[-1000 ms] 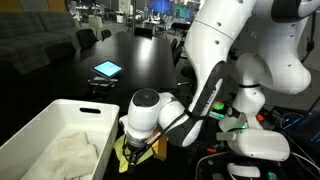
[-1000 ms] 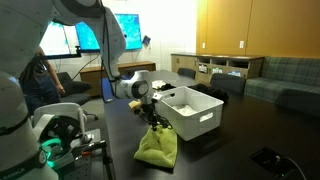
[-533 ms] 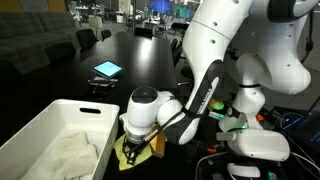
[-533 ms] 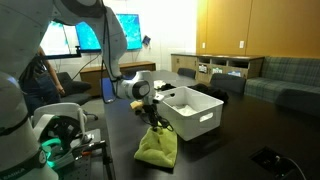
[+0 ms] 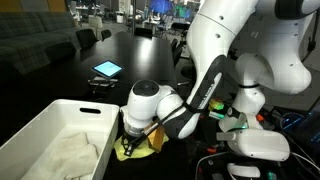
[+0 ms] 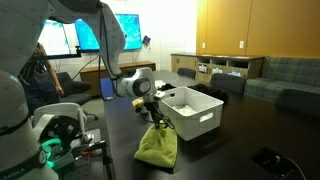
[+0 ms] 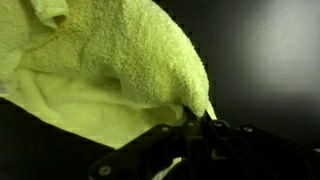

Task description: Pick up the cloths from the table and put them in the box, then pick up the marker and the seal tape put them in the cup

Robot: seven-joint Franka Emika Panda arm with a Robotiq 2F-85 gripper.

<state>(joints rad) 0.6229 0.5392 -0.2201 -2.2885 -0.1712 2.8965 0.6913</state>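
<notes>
The bright yellow cloth point(image 6: 157, 147) lies in a heap on the dark table beside the white box point(image 6: 195, 113). My gripper point(image 7: 195, 120) is shut on a pinched corner of this cloth point(image 7: 110, 60), low over the table. In an exterior view the gripper point(image 5: 130, 143) sits at the box's point(image 5: 40, 140) right wall, with yellow fabric point(image 5: 140, 148) showing under it. An off-white cloth point(image 5: 70, 155) lies inside the box. The marker, the seal tape and the cup I cannot make out in any view.
A tablet with a lit blue screen point(image 5: 106, 69) lies farther back on the table. My own arm's base with green light and cables point(image 6: 55, 140) stands close to the table's edge. Chairs and monitors fill the background.
The jaws have closed from wide open onto the yellow cloth's corner. The arm has barely shifted.
</notes>
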